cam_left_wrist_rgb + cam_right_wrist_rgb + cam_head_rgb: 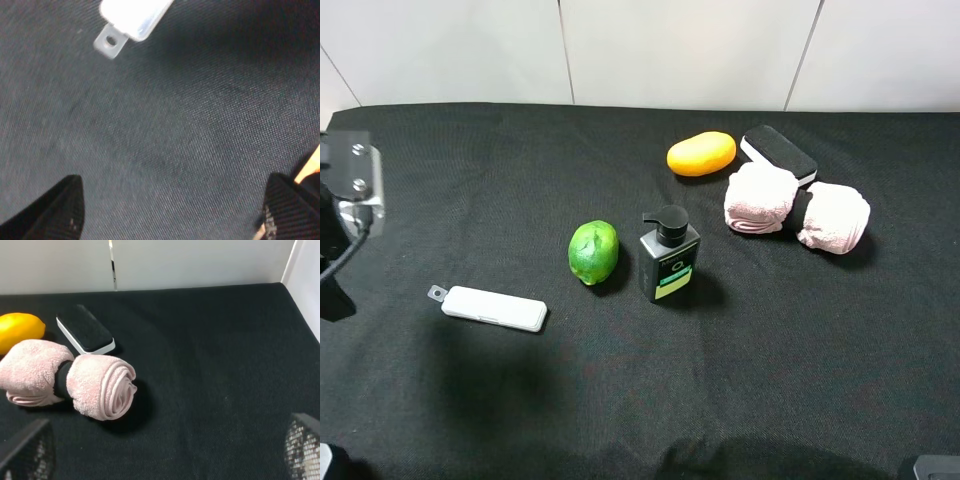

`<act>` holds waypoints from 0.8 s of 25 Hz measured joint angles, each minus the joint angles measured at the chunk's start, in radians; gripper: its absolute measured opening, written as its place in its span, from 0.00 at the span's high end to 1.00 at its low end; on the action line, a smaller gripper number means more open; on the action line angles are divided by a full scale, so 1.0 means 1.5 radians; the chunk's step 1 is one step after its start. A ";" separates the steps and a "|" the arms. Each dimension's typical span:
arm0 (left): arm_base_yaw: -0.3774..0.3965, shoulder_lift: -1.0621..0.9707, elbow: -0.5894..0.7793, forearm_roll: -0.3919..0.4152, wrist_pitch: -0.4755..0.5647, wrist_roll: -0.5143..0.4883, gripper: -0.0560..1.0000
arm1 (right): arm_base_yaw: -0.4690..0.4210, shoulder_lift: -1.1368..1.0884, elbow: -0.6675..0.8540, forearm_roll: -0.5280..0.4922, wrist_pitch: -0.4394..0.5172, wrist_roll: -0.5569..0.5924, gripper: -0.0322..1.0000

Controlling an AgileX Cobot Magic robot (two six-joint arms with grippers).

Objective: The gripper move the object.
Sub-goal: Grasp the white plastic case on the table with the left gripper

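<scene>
The object, a slim white bar (492, 307) with a small grey tab, lies flat on the black cloth at the front left. In the left wrist view, only its tab end (131, 16) shows. My left gripper (175, 217) is open and empty over bare cloth, a short way from the tab end and not touching it. Its black fingertips (62, 207) stand wide apart. The left arm (352, 190) shows at the left edge in the high view. My right gripper (165, 455) is open and empty, high over bare cloth near the front right.
A green lime (593, 252) and a black pump bottle (668, 258) stand mid-table. At the back right are a yellow-orange fruit (701, 153), a black-and-white eraser block (778, 153) and a rolled pink towel (795, 207). A white wall runs along the far edge.
</scene>
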 joint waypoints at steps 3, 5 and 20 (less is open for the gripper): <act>-0.027 0.031 0.000 0.008 -0.018 0.009 0.22 | 0.000 0.000 0.000 0.000 0.000 0.000 0.30; -0.044 0.051 0.000 0.017 -0.032 0.011 0.22 | 0.000 0.000 0.000 0.000 0.000 0.000 0.30; -0.171 0.165 -0.027 0.030 -0.143 0.012 0.22 | 0.000 0.000 0.000 0.000 0.000 0.000 0.30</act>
